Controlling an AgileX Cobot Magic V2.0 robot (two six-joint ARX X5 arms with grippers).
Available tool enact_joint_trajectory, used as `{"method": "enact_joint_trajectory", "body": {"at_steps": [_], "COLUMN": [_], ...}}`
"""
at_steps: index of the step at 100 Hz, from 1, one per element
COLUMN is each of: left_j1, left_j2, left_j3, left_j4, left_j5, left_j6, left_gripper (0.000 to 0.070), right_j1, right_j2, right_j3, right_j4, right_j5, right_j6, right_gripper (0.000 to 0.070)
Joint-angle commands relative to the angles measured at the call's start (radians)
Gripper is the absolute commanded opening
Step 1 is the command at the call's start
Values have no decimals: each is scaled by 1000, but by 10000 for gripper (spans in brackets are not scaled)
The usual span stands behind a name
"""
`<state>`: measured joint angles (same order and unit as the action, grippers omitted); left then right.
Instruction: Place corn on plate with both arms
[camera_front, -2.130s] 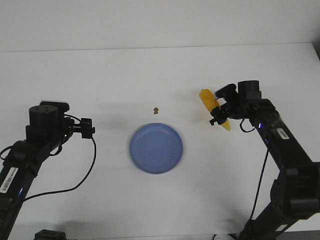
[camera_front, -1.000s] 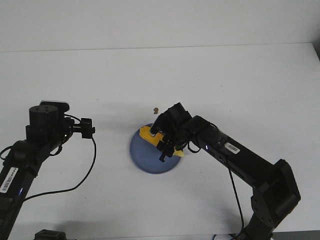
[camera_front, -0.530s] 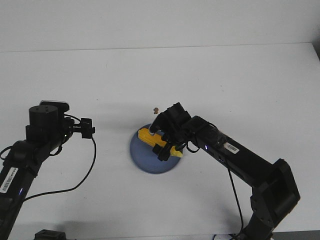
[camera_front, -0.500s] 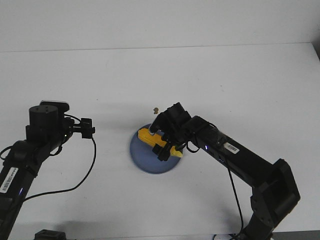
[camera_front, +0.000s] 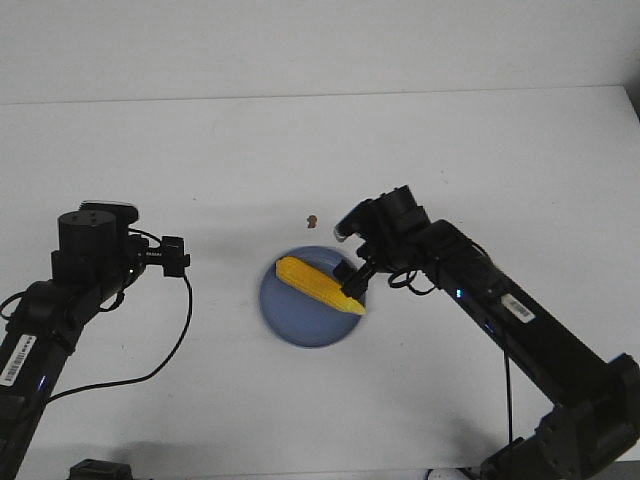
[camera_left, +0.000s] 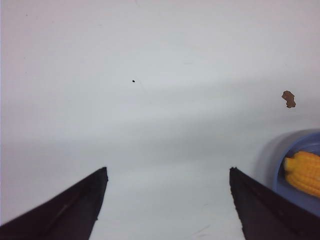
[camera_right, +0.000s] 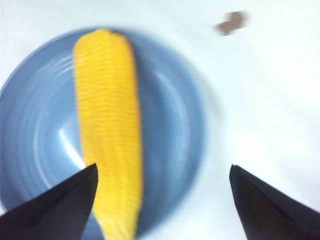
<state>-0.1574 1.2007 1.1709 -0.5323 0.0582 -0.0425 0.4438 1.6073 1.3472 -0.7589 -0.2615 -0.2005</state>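
Bright yellow corn (camera_front: 318, 284) on periwinkle-blue plate (camera_front: 300, 325), beside black right gripper (camera_front: 352, 281); brown speck (camera_front: 312, 219), white table (camera_front: 300, 150).

We take the plate (camera_front: 312, 297) as our landmark. The corn (camera_front: 318, 284) lies on it, slanting across its far half from the left rim to the right rim. Just beyond the plate's far edge we see a small speck (camera_front: 312, 219) on the table (camera_front: 300, 150). The right gripper (camera_front: 352, 268) hangs at the plate's right edge, over the corn's end. The left gripper (camera_left: 167, 200) sits well off to the plate's left.
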Motion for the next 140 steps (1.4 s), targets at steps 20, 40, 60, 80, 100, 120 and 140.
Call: {"method": "enact_joint_trajectory", "body": {"at_steps": [20, 40, 60, 80, 100, 120, 140], "left_j1": [-1, -1, -1, -1, -7, -8, -6], "left_j2": [9, 8, 8, -10, -115, -298, -468], "left_j3": [13, 13, 13, 11, -49, -196, -334], "left_j4": [-11, -19, -15, -16, 54, 131, 148], "left_j5": [1, 1, 2, 2, 2, 1, -26], "left_j6": [6, 6, 5, -3, -26, -29, -31], "left_gripper": [503, 502, 503, 503, 502, 503, 502], "right_j1": [-149, -294, -425, -459, -459, -458, -458], "right_j2": [-154, -364, -644, -895, -1061, -1155, -1220], "right_j3": [-3, -132, -340, -489, -600, -698, -753], "right_j4": [-63, -9, 117, 214, 254, 299, 341], "right_j5": [-3, 1, 42, 114, 113, 106, 100], "right_j6": [18, 60, 127, 141, 146, 172, 198], "right_gripper": [547, 546, 546, 546, 546, 546, 546]}}
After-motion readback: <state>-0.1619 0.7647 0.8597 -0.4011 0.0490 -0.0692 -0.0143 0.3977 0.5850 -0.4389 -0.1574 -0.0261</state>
